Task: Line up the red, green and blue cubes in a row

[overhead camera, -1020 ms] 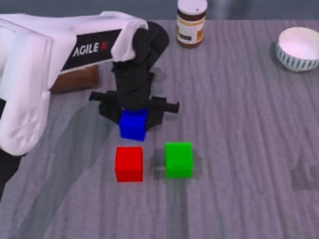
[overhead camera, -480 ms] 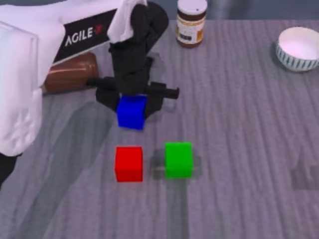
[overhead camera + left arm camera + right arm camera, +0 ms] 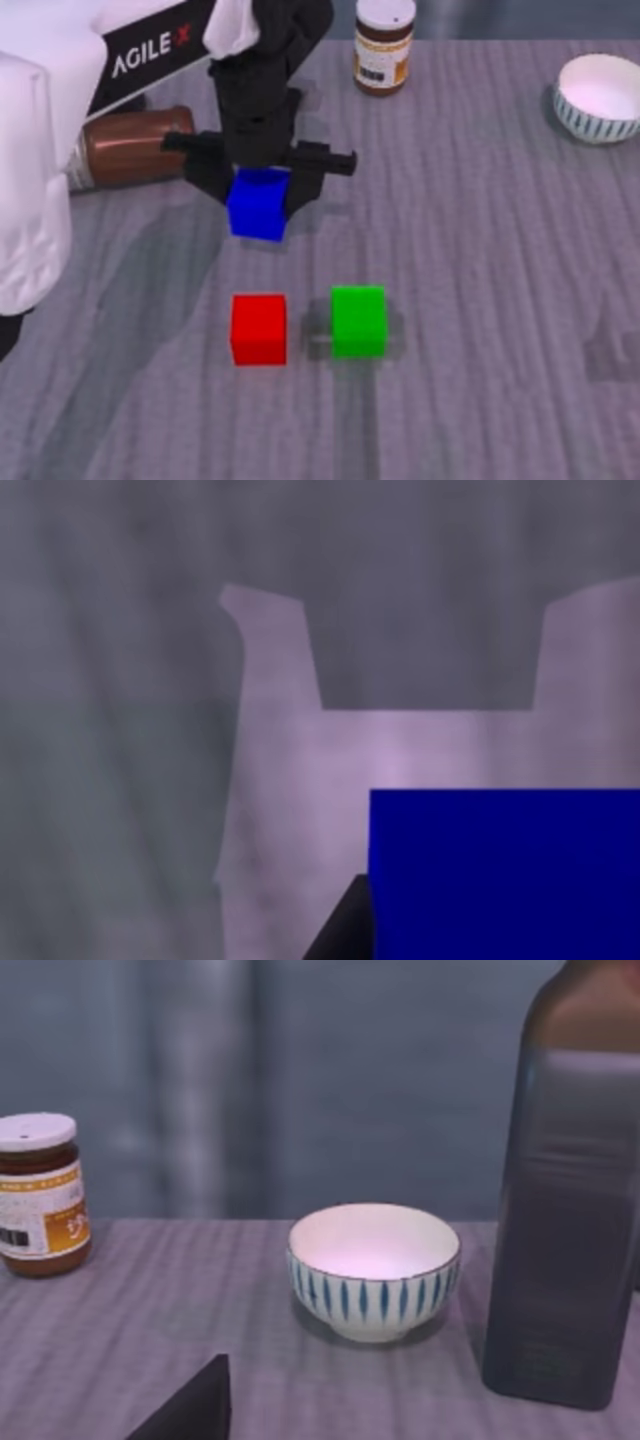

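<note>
My left gripper (image 3: 258,192) is shut on the blue cube (image 3: 258,208), holding it off the table behind the other two cubes. In the left wrist view the blue cube (image 3: 505,875) fills the near corner, with one dark fingertip (image 3: 345,930) against its side. The red cube (image 3: 259,328) and the green cube (image 3: 358,320) sit side by side on the table, red to the left, with a small gap between them. My right gripper (image 3: 285,1435) is out of the top view, parked away from the bowl.
A brown bottle (image 3: 130,148) lies on its side at the back left, under my left arm. A labelled jar (image 3: 384,45) stands at the back centre and a striped bowl (image 3: 600,97) at the back right. A tall dark bottle (image 3: 565,1190) stands beside the bowl.
My left gripper has carried the blue cube up and toward the back of the table, away from the red cube. The lying brown bottle shows more. Red and green cubes stayed put.
</note>
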Motion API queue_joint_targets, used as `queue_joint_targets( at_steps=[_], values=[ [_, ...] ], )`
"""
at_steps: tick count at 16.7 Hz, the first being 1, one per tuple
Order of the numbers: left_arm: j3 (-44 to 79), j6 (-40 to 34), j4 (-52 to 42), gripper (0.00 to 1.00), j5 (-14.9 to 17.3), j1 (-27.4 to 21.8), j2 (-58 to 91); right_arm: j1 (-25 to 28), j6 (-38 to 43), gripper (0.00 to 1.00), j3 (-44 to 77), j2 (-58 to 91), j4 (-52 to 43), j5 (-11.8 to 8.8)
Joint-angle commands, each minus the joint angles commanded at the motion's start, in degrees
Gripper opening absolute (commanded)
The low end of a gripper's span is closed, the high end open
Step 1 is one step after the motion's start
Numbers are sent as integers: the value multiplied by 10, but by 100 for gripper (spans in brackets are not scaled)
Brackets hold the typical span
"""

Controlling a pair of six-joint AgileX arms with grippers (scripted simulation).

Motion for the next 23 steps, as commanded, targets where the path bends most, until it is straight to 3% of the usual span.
queue_joint_targets(
  at_steps=[4,12,19,23],
  values=[
    [63,-64,-34,0,0,-46,32,0,0,100,0,0,0,0],
    [272,-314,-147,0,-3,-203,128,0,0,100,0,0,0,0],
    [294,-338,-157,0,-3,-221,135,0,0,100,0,0,0,0],
    [229,-337,-97,0,-3,-222,126,0,0,100,0,0,0,0]
  ],
)
